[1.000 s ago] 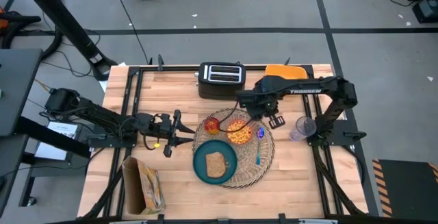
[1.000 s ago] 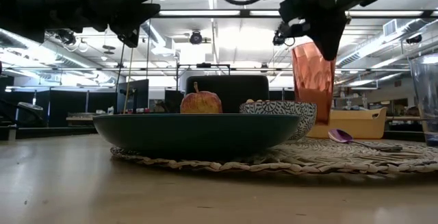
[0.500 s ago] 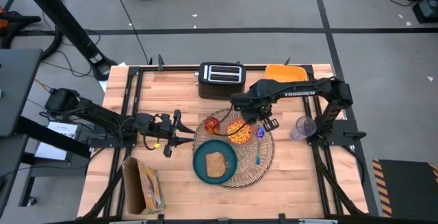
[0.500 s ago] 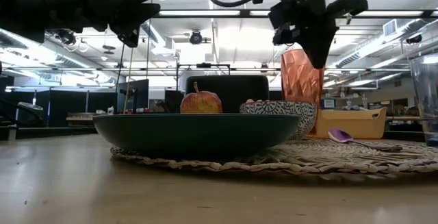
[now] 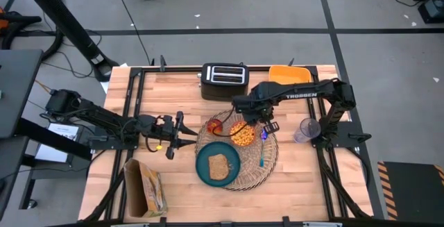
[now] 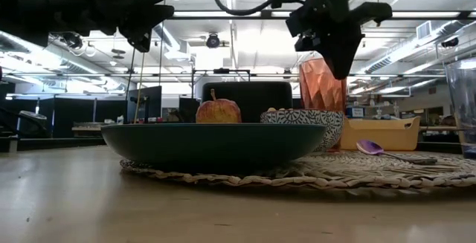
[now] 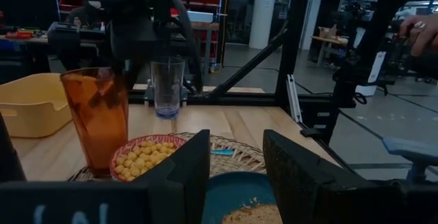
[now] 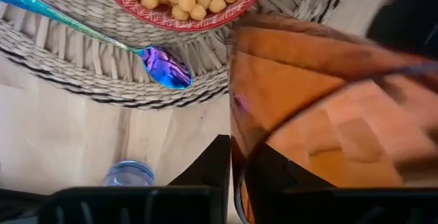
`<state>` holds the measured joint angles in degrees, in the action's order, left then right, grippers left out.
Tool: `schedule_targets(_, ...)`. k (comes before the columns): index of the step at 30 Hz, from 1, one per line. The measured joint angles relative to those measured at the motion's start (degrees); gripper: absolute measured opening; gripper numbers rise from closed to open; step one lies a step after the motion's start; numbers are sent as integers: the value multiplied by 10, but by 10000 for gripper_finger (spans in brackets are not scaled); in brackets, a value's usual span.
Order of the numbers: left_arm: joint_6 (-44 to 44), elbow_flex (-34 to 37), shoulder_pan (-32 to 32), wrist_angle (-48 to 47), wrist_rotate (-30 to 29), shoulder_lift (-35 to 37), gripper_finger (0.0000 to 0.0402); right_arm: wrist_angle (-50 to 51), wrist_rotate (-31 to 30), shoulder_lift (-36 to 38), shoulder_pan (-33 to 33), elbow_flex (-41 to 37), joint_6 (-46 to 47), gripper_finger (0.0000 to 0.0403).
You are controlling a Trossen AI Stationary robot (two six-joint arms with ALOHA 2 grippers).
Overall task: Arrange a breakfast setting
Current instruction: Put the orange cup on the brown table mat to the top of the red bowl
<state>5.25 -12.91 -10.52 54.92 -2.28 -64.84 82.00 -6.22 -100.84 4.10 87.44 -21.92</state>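
A round woven placemat [image 5: 268,163] holds a teal plate [image 5: 206,159] with a toast slice [image 5: 218,166], a cereal bowl [image 5: 241,134], a red fruit [image 5: 214,125] and a blue spoon [image 5: 261,154]. My right gripper [image 5: 266,121] is starting to open on the orange tumbler [image 6: 321,94] at the mat's far right rim, beside the bowl. My left gripper [image 5: 177,131] waits open and empty to the mat's left, above the table. My right gripper holds the tumbler by its rim wall [image 8: 237,142], one finger inside [image 7: 127,81] and one outside. The fingers come from above, pointing down. The tumbler hangs upright below them; I cannot tell whether its base touches the mat.
A black toaster [image 5: 224,76] and a yellow bin [image 5: 288,73] stand at the far edge. A clear glass [image 5: 307,128] stands right of the mat. A paper bag [image 5: 146,189] lies near the left front corner.
My right gripper has carried the tumbler toward the table's left edge and down, at the mat's far right rim next to the bowl. The tumbler stays upright in the hold.
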Motion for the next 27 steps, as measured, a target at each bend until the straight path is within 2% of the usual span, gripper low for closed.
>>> schedule_targets(22,0,0,0,0,0,0,144,-25,14,1,-3,0,53,52)
schedule_targets(27,0,0,0,-1,0,0,144,-24,-5,1,-3,-1,86,63)
